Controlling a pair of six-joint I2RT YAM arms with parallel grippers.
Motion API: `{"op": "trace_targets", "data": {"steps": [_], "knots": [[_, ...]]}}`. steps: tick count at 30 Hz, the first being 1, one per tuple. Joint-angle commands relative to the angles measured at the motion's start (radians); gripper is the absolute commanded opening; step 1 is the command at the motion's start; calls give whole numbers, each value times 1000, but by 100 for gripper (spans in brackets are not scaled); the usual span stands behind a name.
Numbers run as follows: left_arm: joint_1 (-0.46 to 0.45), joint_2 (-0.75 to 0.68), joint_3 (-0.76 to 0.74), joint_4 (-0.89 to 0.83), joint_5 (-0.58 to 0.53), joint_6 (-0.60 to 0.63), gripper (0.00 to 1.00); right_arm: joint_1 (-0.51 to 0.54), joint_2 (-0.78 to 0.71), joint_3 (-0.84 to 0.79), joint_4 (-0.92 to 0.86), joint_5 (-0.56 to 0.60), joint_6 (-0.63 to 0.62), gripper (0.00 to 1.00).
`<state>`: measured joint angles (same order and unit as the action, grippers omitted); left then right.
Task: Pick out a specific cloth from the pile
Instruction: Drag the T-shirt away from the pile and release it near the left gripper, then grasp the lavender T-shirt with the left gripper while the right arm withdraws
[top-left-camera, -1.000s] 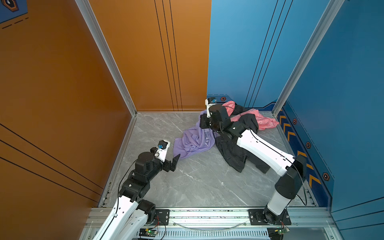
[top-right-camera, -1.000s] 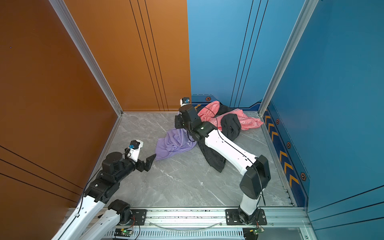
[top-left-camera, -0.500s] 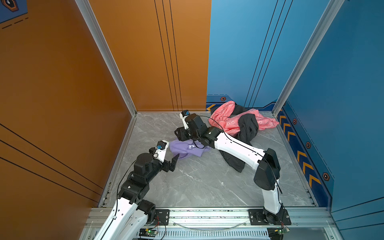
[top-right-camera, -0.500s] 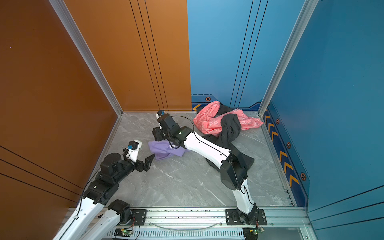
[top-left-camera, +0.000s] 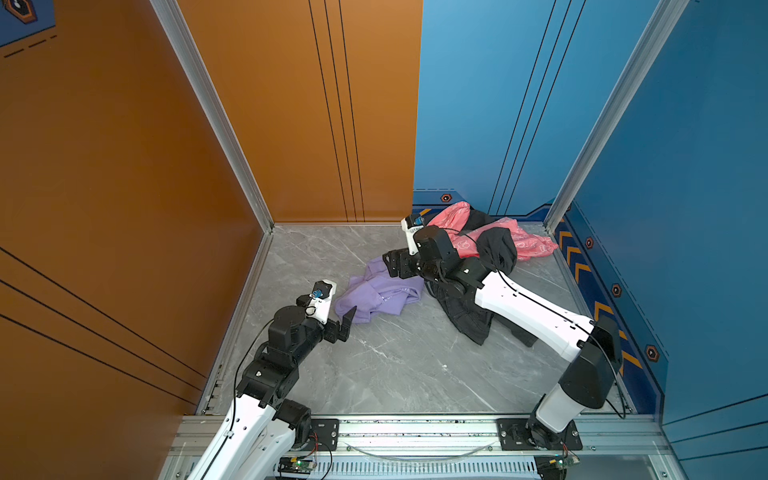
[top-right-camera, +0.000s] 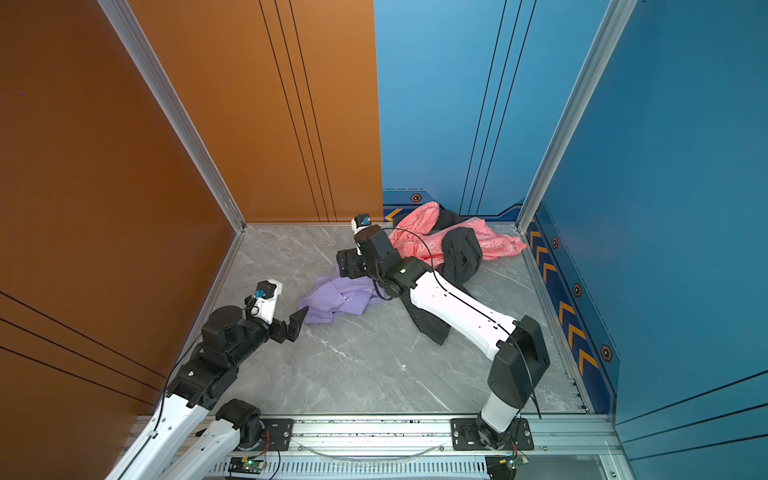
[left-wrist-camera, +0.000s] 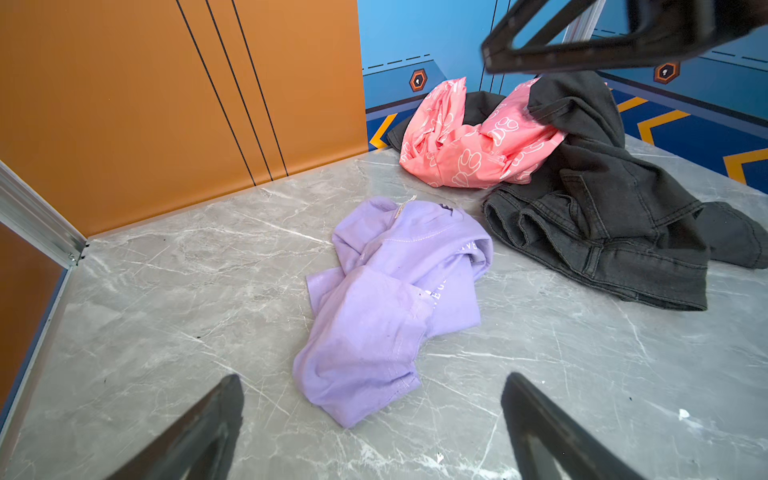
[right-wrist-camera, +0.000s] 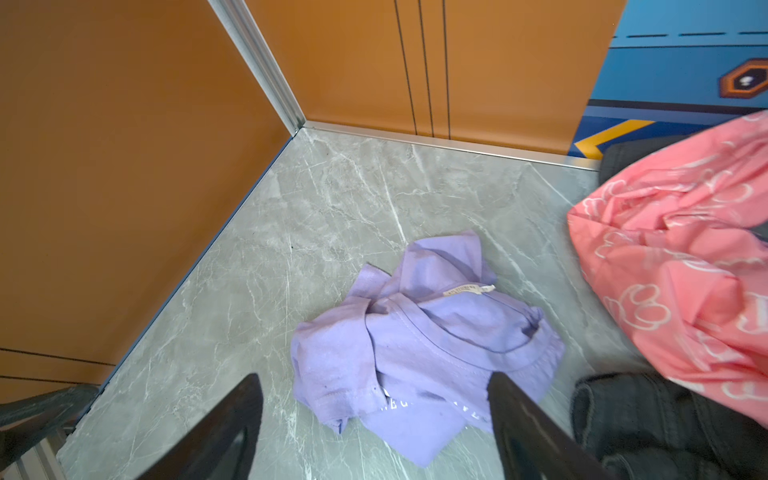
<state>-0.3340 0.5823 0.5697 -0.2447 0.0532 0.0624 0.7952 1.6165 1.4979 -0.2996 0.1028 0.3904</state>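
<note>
Tabletop of grey veined marble pattern (top-left-camera: 395, 374) carries the pile of rumpled salmon-pink printed fabric and dark grey denim (top-left-camera: 532, 245) in its far right corner, while the crumpled lavender T-shirt cloth with white lettering (top-left-camera: 382, 297) lies toward the middle, just beside the nearest denim fold. Step in hand is judged the retreat from the separated cloth: the right gripper (right-wrist-camera: 372, 380) should rise straight, snagging neither collar nor denim. Right arm reaches over the denim, wrist bent down above the cloth, fingers (right-wrist-camera: 232, 428) wide apart and empty; left gripper (top-left-camera: 347, 323) sits low near the left edge, likewise spread and empty.
</note>
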Motion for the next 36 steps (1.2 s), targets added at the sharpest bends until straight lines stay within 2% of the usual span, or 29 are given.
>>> {"op": "trace_targets", "data": {"steps": [1, 3, 4, 10, 18, 27, 36], "knots": [[7, 22, -5, 14, -3, -13, 98, -18, -113, -124, 78, 67, -32, 87], [8, 54, 8, 18, 1, -31, 98, -29, -189, -206, 106, 85, -43, 88], [8, 73, 17, 22, 6, -49, 98, -36, -232, -254, 120, 99, -45, 92], [-10, 218, 81, 78, 41, -131, 98, -110, -490, -535, 222, 125, -16, 95], [-97, 484, 227, 99, 33, -162, 99, -243, -820, -838, 279, 150, 62, 97], [-179, 745, 380, 94, -9, -184, 99, -333, -1040, -971, 209, 146, 93, 98], [-211, 984, 571, -9, -46, -201, 99, -398, -1065, -973, 186, 114, 108, 98]]}}
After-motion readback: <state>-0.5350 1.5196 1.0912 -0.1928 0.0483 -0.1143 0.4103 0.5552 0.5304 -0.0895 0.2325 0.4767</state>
